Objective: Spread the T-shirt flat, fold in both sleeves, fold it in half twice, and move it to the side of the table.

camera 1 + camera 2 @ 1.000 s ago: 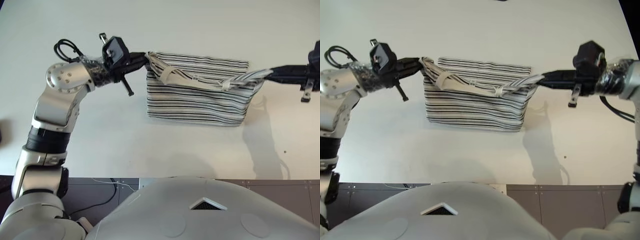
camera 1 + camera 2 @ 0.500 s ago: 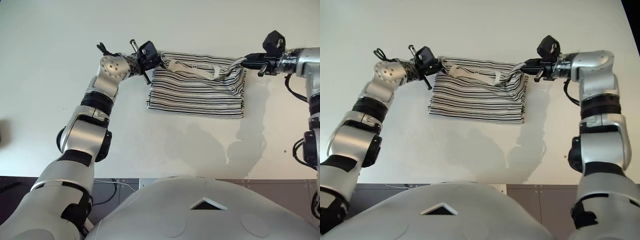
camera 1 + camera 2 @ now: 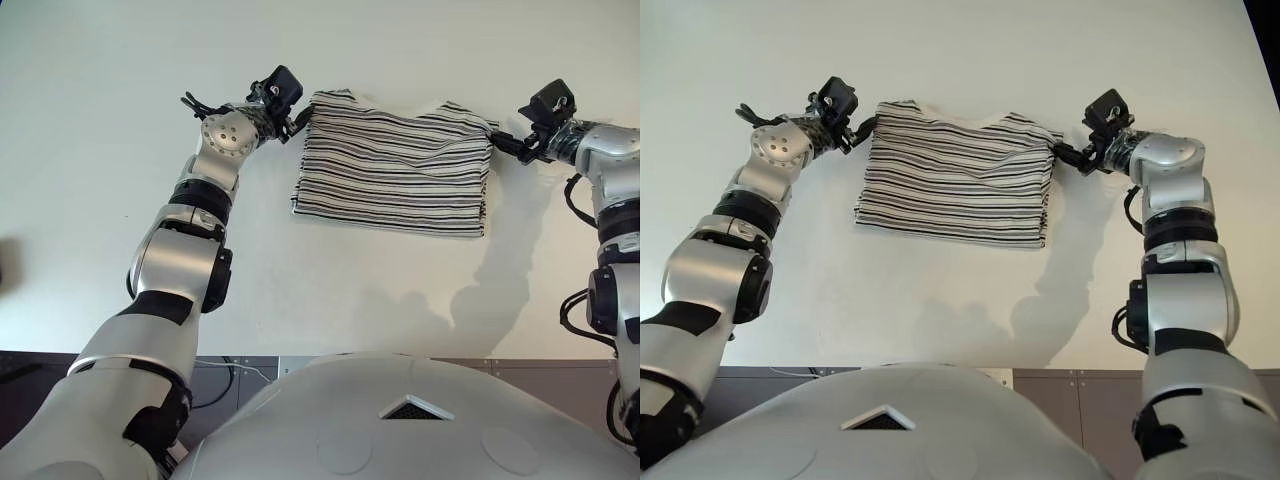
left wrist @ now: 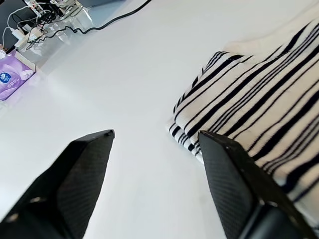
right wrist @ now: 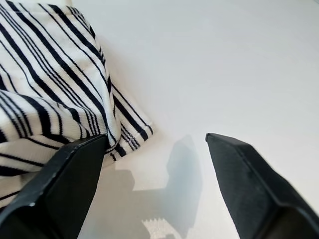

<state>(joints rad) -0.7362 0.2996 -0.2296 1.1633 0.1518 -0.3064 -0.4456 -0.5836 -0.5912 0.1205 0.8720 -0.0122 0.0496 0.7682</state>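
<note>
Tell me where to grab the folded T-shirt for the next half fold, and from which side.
Probably the two far corners of the T-shirt, each from its own outer side: the left gripper at the left one, the right gripper at the right. It lies flat on the table in stacked layers, so come in low, one finger sliding under the edge, and pinch every layer.

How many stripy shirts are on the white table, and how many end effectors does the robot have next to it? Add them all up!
Striped shirt: 1
End effectors: 2, the left end effector and the right end effector, both open, one at each far corner of the shirt
Total: 3
</note>
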